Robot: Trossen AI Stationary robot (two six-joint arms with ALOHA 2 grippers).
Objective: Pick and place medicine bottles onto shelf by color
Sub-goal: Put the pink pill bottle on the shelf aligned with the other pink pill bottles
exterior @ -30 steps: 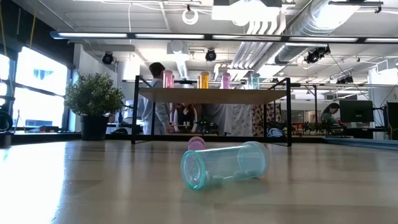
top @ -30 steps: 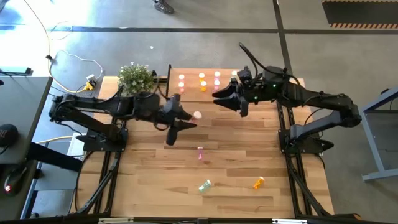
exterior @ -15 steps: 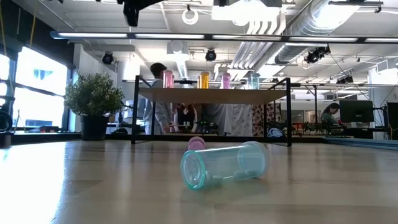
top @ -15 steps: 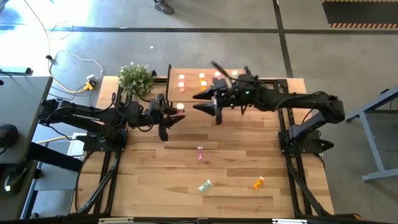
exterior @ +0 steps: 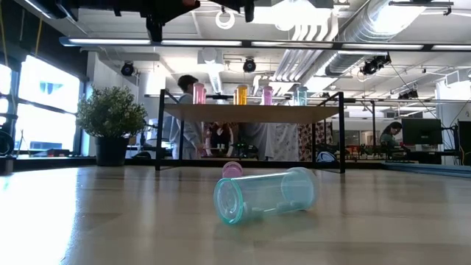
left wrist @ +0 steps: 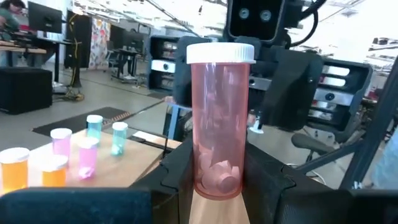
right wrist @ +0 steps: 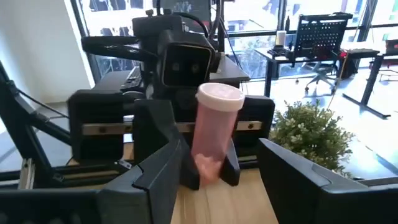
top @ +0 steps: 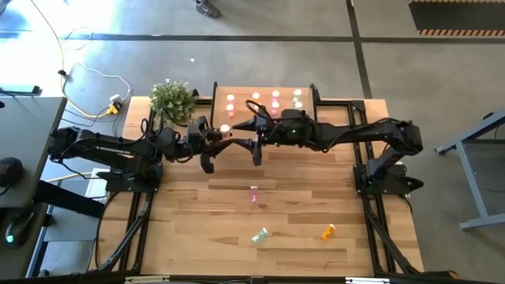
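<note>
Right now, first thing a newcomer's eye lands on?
The two grippers meeting above the table near the shelf: the left gripper holds a pale red bottle upright, and the right gripper faces it, open. Next, a green bottle lying on its side close to the low camera.

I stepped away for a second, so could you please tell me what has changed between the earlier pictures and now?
The left gripper, shut on a pale red bottle, pulled back toward the plant. The right gripper, open, swept leftward to face it, its jaws on either side of the bottle, not closed. The shelf bottles and the pink bottle, green bottle and orange bottle on the table stayed put.
</note>
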